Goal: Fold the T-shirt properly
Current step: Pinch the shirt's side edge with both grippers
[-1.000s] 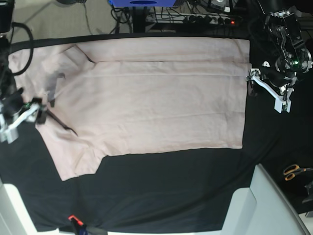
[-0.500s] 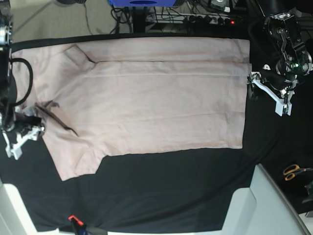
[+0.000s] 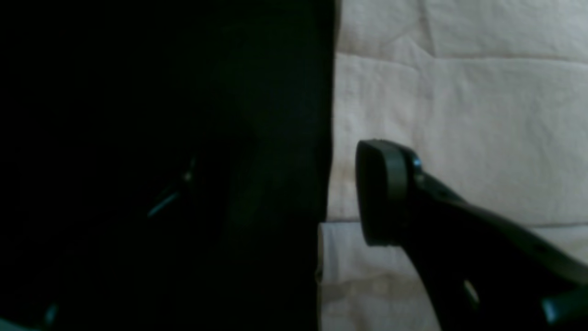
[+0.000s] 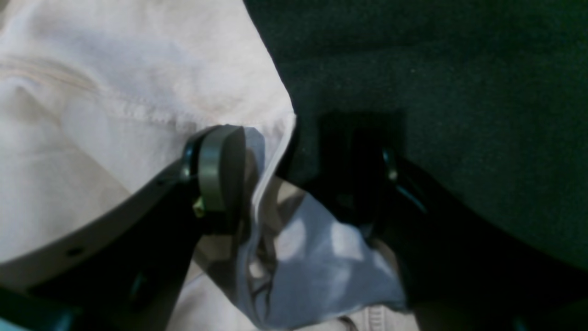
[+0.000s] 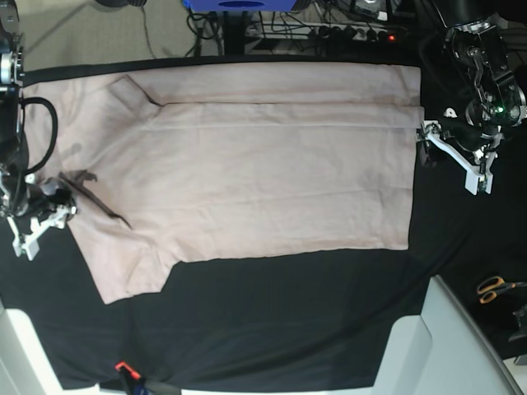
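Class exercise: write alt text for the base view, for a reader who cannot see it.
A pale pink T-shirt lies spread flat on a black table cloth, seen from above. The left gripper sits at its hem edge on the picture's right, the right gripper at its collar end on the left.

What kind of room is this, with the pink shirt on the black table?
Probably a robot lab or workshop: a T-shirt lies on a black table cloth, cables and a power strip sit behind, and scissors lie nearby.

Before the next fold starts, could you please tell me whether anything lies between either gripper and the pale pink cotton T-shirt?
Nothing visible does. The left gripper hangs open at the pale pink cotton T-shirt's hem edge, only black table cloth beside it. The right gripper already straddles the fabric edge at the collar end.
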Robot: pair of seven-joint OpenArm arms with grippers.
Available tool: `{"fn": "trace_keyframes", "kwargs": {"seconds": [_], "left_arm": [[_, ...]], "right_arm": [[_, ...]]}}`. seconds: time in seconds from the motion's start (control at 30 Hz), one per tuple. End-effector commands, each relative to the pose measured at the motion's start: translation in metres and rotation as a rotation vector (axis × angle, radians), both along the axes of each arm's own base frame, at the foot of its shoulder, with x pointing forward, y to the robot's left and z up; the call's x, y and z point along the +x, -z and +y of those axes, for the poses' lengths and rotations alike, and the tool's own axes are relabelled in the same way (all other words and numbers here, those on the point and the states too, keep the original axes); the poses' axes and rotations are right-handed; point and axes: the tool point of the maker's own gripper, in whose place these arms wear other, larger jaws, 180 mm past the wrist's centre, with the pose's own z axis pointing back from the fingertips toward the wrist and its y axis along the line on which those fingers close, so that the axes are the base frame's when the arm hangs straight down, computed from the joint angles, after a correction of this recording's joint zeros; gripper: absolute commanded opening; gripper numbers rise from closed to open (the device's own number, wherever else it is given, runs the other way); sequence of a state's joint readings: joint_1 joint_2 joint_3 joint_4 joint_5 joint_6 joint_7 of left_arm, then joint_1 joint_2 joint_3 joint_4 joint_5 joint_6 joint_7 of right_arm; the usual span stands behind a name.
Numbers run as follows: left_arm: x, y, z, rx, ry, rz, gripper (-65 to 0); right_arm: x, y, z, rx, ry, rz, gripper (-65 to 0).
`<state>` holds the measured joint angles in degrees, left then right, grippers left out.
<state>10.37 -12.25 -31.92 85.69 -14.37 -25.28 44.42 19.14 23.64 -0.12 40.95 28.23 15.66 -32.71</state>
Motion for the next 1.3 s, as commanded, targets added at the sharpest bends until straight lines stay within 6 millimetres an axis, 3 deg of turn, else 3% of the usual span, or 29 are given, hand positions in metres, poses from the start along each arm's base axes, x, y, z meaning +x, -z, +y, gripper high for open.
{"fn": "trace_keyframes", "kwargs": {"seconds": [0.0, 0.1, 0.13, 0.23, 0.27, 0.33, 0.5, 0.67, 0.87, 1.0, 1.17, 1.27], "left_arm": [[0.008, -0.012, 0.006, 0.018, 0.0, -0.039, -24.0], [0.008, -0.012, 0.006, 0.019, 0.0, -0.038, -24.0], [0.008, -0.012, 0.006, 0.019, 0.0, -0.038, -24.0], [0.008, -0.012, 0.006, 0.019, 0.0, -0.038, -24.0], [0.009, -0.012, 0.006, 0.019, 0.0, -0.04, -24.0], [0.009, -0.012, 0.006, 0.019, 0.0, -0.04, -24.0], [0.028, -0.018, 0.008, 0.008, -0.01, -0.074, -24.0], [0.073, -0.021, 0.021, -0.045, -0.051, -0.098, -24.0], [0.128, 0.0, 0.001, -0.162, -0.024, -0.021, -23.0], [0.161, 0.004, -0.008, -0.248, -0.061, -0.065, -22.9], [0.178, 0.016, -0.021, -0.231, -0.034, -0.044, -13.0], [0.181, 0.022, -0.012, -0.196, -0.085, -0.045, -12.5]], "right_arm": [[0.017, -0.017, -0.009, -0.012, 0.003, -0.057, -30.8], [0.021, -0.016, 0.002, 0.003, -0.006, -0.061, -33.8], [0.022, -0.016, 0.004, 0.005, -0.007, -0.061, -38.9], [0.024, -0.017, 0.006, 0.009, -0.009, -0.065, -63.0], [0.025, -0.017, 0.006, 0.009, -0.009, -0.067, -65.0], [0.028, -0.021, 0.006, 0.009, -0.01, -0.076, -62.3], [0.031, -0.024, 0.003, 0.002, -0.011, -0.083, -65.0], [0.031, -0.025, 0.002, -0.001, -0.01, -0.082, -65.0], [0.029, -0.023, 0.003, 0.0, -0.011, -0.079, -65.0], [0.029, -0.024, 0.003, 0.001, -0.014, -0.08, -65.0], [0.029, -0.023, 0.002, 0.001, -0.015, -0.078, -65.0], [0.028, -0.024, 0.002, -0.002, -0.018, -0.079, -65.0]]}}
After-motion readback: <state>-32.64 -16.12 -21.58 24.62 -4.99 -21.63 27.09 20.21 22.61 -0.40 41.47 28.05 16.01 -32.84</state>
